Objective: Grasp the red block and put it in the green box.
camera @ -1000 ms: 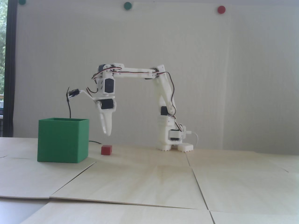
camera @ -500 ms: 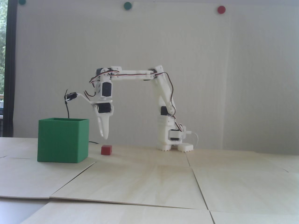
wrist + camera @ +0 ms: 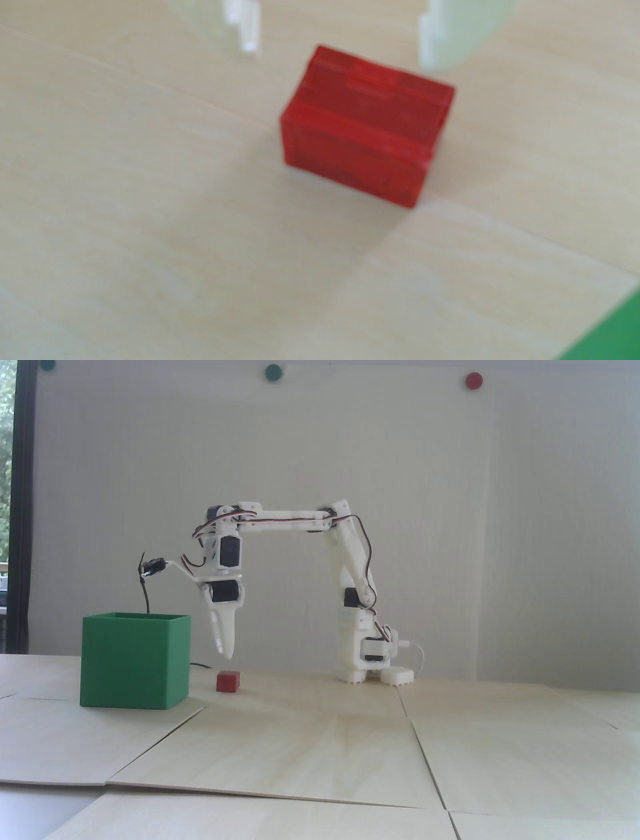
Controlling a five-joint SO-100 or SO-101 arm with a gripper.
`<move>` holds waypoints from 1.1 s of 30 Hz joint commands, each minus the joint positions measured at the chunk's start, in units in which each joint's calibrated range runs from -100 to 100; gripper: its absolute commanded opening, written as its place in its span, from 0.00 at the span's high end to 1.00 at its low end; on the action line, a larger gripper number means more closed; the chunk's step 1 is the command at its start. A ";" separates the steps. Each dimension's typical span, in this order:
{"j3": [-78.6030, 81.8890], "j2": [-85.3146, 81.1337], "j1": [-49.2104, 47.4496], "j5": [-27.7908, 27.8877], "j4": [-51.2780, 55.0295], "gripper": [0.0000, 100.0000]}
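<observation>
The red block (image 3: 228,681) lies on the pale wooden table just right of the green box (image 3: 135,660), a small gap between them. My white gripper (image 3: 225,654) points down and hangs a short way above the block, slightly to its left, touching nothing. In the wrist view the red block (image 3: 363,124) sits blurred just below my gripper (image 3: 341,55), whose two pale fingertips (image 3: 438,52) stand wide apart and open, with nothing held. A corner of the green box (image 3: 616,335) shows at the lower right.
The arm's base (image 3: 372,665) stands at the back right of the block. A black cable (image 3: 146,595) drops behind the box. Two green dots (image 3: 273,372) and a red dot (image 3: 473,380) are on the wall. Panel seams (image 3: 420,745) cross the table.
Over the last second the gripper swung a little to the left and dipped slightly lower, over the block. In the last half second it barely moved. Block and box stayed put.
</observation>
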 commanded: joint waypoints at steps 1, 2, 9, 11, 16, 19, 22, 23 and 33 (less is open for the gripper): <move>-4.22 -1.03 -1.13 -0.18 -1.33 0.84; -4.22 -1.03 -1.45 -0.18 -1.33 0.84; -4.22 -1.03 -3.54 -0.18 -1.33 0.84; -4.22 -1.03 -3.78 -0.18 -1.33 0.83; -4.22 -1.03 -3.14 -0.18 -1.33 0.83; -3.87 -0.95 -2.82 -0.18 -2.34 0.83; -3.51 -0.95 -2.09 -0.13 -6.39 0.83; -3.51 -0.95 -2.01 -0.13 -6.72 0.83; -3.51 -0.87 -1.61 -0.13 -6.81 0.83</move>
